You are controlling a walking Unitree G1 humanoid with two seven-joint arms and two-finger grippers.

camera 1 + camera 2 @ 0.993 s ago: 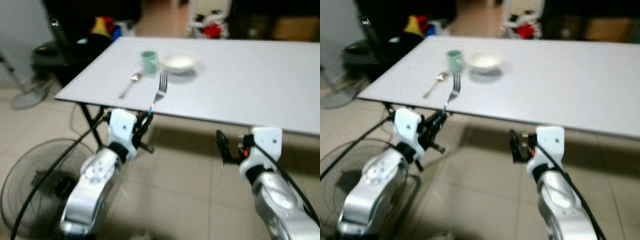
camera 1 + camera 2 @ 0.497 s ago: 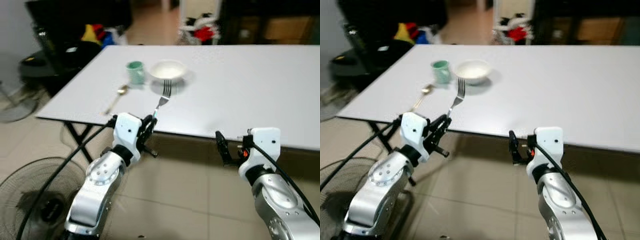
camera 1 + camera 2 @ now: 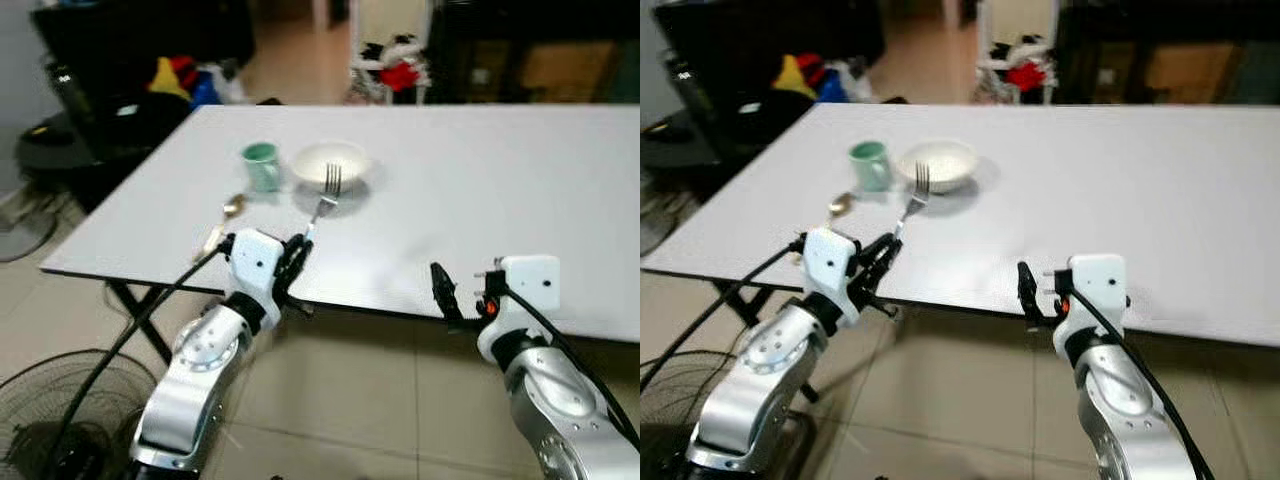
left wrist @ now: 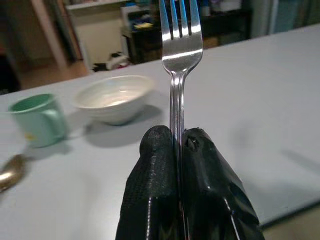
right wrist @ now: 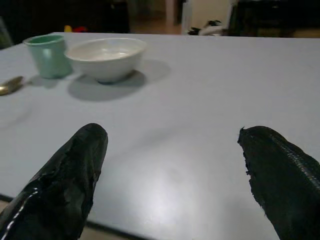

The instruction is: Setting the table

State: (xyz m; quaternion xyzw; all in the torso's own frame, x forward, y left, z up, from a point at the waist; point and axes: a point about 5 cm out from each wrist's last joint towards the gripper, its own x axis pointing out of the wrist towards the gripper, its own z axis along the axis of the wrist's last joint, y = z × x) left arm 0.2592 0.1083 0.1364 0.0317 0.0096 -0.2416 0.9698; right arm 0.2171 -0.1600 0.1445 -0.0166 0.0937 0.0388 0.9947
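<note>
Arms: two silver, rounded metal forearm shells with a glossy finish.
Wrist blocks: white boxy housings just behind each pincer.
Left gripper (image 3: pixel 296 258): two long black fingers (image 4: pixel 155 190) with a finely textured, grainy surface.
Right gripper (image 5: pixel 175 172): black fingers, glossy at the tips.
Cables: thick black cable trailing behind the left wrist block; another looping behind the right one.
Marking: small orange-red spot beside the right wrist block.

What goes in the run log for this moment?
left gripper: shut on fork, tines up, at table edge | right gripper: open | bowl, mug, spoon placed
</note>
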